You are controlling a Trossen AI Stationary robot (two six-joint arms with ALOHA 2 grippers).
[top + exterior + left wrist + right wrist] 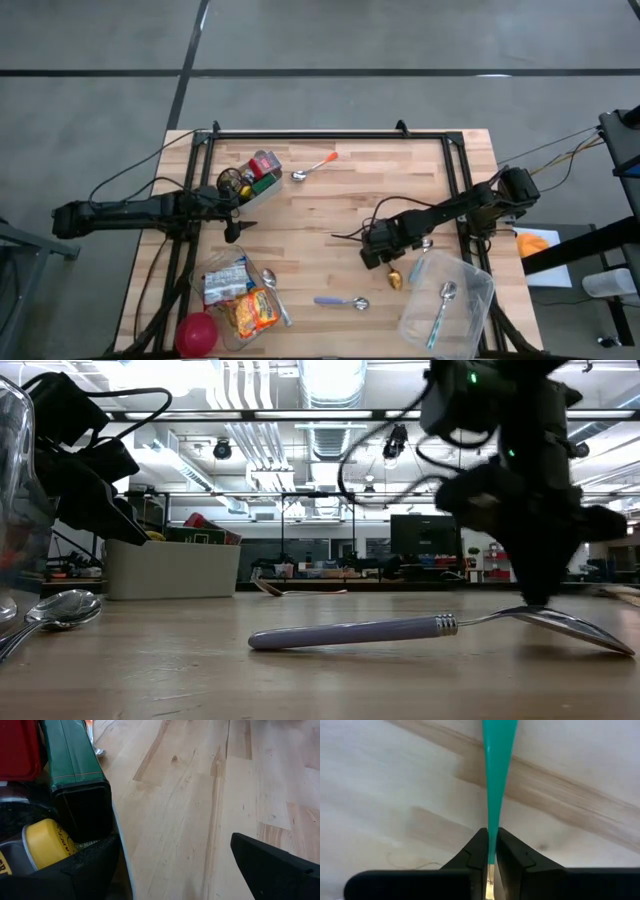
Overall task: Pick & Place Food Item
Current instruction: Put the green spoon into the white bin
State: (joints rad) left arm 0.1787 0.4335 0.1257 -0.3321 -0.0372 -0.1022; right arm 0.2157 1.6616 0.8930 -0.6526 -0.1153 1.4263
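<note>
A white bin (262, 193) at the table's far left holds food items: a red box (17, 747), a green box (75, 770) and a yellow-lidded can (45, 840). My left gripper (236, 222) waits open just beside this bin, with bare wood between its fingers (275, 865). Near the table's middle right, my right gripper (388, 262) points down and is shut on a spoon with a teal handle (497, 775) and a gold bowl (394, 280). A clear container (240, 295) at the near left holds more food packets. My right gripper pinches the narrow end of the teal handle (492, 845), where it meets the gold neck, between its two fingertips (475, 852). The fingers come from above, pointing down. The handle runs away from the fingers over the wood. Whether the spoon is clear of the table I cannot tell.
A purple-handled spoon (340, 302) lies near the front edge, and an orange-handled spoon (315, 167) lies at the far middle. A clear tub (470, 300) with another spoon stands at the near right. A red ball (197, 333) sits at the near left corner.
</note>
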